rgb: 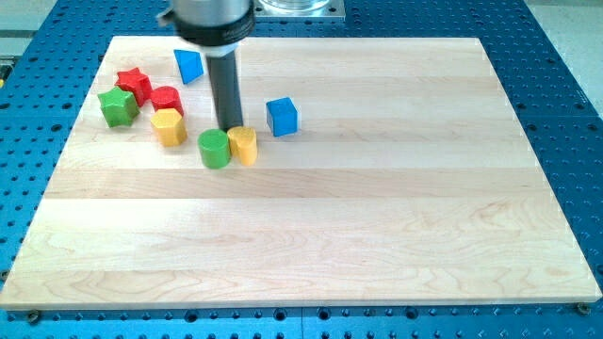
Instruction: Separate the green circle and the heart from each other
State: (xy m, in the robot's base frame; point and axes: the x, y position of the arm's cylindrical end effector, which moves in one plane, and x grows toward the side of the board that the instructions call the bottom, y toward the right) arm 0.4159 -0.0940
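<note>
My tip [229,127] is a bare rod with no jaws to open or close, and it stands just behind the seam where the green circle [215,149] and the yellow heart [244,145] touch, left of the board's middle. The pair lies side by side across the view, circle left, heart right, so a push toward the view's bottom should wedge them apart. Outward sit a blue cube [282,116] to the right and a yellow block [170,126] to the left.
</note>
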